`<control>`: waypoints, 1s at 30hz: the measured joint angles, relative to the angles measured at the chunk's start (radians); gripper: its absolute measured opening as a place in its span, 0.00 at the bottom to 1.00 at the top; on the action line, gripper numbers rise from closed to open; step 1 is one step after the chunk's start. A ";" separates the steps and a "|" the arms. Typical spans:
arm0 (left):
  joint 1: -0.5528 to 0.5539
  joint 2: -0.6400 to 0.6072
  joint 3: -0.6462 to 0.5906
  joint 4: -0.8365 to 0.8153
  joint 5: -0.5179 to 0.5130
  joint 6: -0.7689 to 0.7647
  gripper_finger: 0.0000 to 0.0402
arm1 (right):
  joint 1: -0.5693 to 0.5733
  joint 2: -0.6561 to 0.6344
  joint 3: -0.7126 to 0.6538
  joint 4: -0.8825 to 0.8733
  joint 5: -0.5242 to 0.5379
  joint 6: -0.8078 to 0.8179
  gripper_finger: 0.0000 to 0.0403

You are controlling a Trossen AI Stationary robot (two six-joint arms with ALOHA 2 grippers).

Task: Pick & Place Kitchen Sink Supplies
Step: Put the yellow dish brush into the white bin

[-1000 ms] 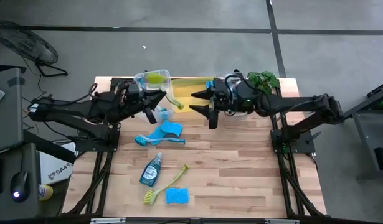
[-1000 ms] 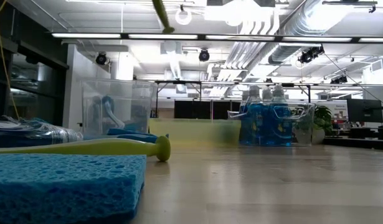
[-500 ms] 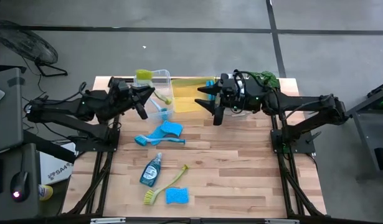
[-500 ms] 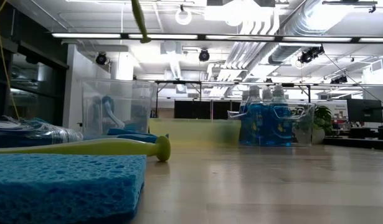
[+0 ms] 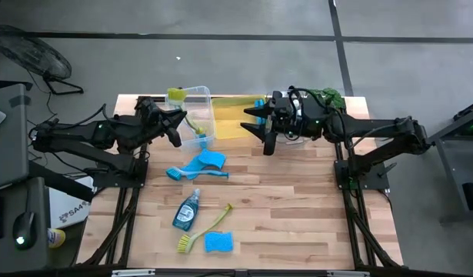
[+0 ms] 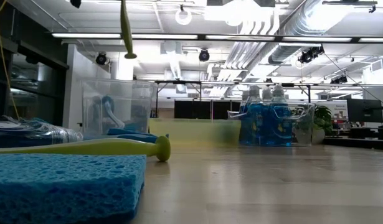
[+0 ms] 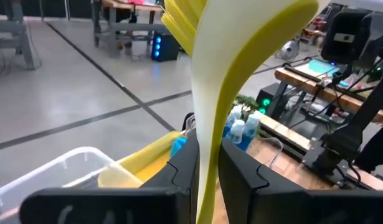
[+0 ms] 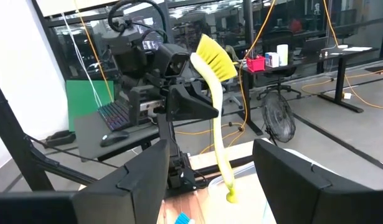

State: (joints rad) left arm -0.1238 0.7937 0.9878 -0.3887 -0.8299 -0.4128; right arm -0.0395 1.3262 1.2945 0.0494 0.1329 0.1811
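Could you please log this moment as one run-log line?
left pincer: shut on yellow-green brush, above clear bin | right pincer: open, empty, waiting

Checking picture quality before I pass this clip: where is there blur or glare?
Low view: the near blue sponge is soft, and ceiling lights glare white. Left wrist view: the yellow-green brush in the left claw is blurred close up. High view: even light, soft shadows.

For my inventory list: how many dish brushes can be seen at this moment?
3 for certain: one yellow-green brush held upright by the left gripper over the clear bin; one yellow-green beside the sponge; one blue mid-table. The bin may hide others.
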 joint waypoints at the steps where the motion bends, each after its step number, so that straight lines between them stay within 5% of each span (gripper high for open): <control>1: 0.000 -0.004 0.000 -0.014 0.000 -0.010 0.11 | 0.000 0.000 0.000 0.000 0.000 0.000 0.56; 21: 0.045 -0.093 -0.001 -0.128 -0.011 -0.042 0.11 | 0.000 0.000 0.000 0.000 0.015 0.001 0.56; 30: 0.310 -0.104 -0.001 -0.060 0.347 0.020 0.11 | 0.000 0.000 0.000 0.000 0.017 0.001 0.56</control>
State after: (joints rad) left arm 0.1866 0.6900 0.9871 -0.4483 -0.4831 -0.3924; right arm -0.0391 1.3266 1.2945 0.0494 0.1497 0.1825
